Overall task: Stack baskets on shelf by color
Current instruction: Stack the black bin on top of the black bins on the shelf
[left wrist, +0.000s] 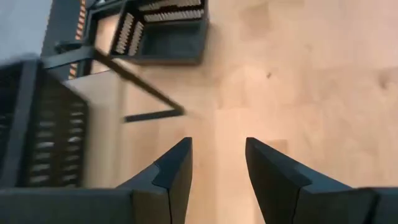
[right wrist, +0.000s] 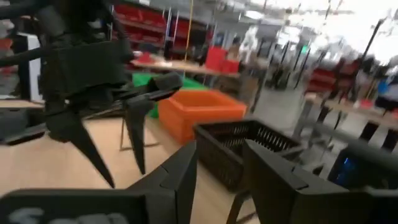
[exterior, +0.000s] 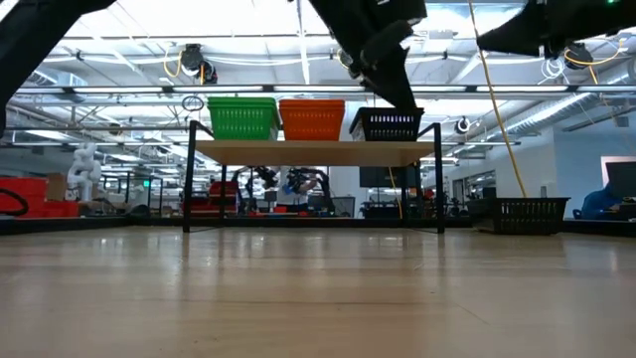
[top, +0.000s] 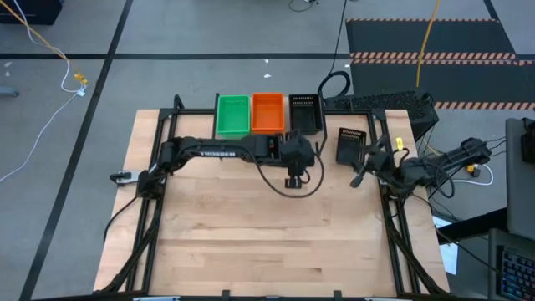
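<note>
Baskets (top: 267, 113) three colours on shelf (exterior: 318, 151), stack heights unclear, left claw (left wrist: 217, 168) and right claw (right wrist: 221, 163) parted, empty.

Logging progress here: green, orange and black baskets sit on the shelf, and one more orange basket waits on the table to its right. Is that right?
Not quite. The basket waiting on the table right of the shelf is black, not orange, as the high view shows. The rest holds: green, orange and black baskets sit on the shelf.
</note>
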Available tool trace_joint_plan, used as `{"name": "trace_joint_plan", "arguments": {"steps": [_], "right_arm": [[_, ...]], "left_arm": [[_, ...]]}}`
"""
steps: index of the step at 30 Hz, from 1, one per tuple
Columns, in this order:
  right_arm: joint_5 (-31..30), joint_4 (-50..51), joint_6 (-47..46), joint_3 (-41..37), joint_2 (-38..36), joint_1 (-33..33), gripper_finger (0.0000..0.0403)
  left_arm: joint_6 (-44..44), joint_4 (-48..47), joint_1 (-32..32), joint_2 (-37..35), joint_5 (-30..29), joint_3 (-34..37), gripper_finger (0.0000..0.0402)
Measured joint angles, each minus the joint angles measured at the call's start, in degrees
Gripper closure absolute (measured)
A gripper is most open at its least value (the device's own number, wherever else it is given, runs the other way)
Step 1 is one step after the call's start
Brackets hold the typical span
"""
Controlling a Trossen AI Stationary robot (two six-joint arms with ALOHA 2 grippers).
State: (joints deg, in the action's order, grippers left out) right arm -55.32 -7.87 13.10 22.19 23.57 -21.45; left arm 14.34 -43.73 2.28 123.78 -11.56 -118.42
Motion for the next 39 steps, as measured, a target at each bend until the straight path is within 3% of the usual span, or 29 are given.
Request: {"name": "trace_joint_plan", "arguments": {"steps": [5,11,14,21,26,29,35,39], "right_arm": [[0.35,16.15,-14.99,1.87,0.11,0.08,0.028],[8.43,44.79,-42.32,1.86,0.73,2.67,0.028],[11.65,49.52,-51.46,1.24,2.96,3.85,0.028],[16.56,48.14,-52.13,1.1,12.38,9.5,0.028],[20.64,46.86,-47.12,1.1,21.73,16.05,0.028],[23.97,45.31,-44.3,1.1,25.91,19.64,0.028],[20.88,44.61,-43.02,1.12,30.8,26.19,0.028],[21.86,40.92,-37.43,1.12,32.74,28.6,0.028]], "left_arm": [[-0.78,13.55,-4.01,-2.68,0.13,13.8,0.025],[-0.95,37.01,-6.21,-11.86,0.11,36.35,0.025],[-1.24,47.91,-6.27,-17.25,0.12,47.63,0.025],[-5.04,65.71,-6.23,-25.87,0.01,69.2,0.025],[-8.14,75.07,-6.12,-27.42,-0.48,78.92,0.025],[-9.46,79.7,-5.87,-27.37,-0.95,82.4,0.025],[-10.53,81.12,-6.0,-27.36,-1.04,83.46,0.025],[-10.61,80.77,-6.77,-27.36,-1.04,83.46,0.025]]}}
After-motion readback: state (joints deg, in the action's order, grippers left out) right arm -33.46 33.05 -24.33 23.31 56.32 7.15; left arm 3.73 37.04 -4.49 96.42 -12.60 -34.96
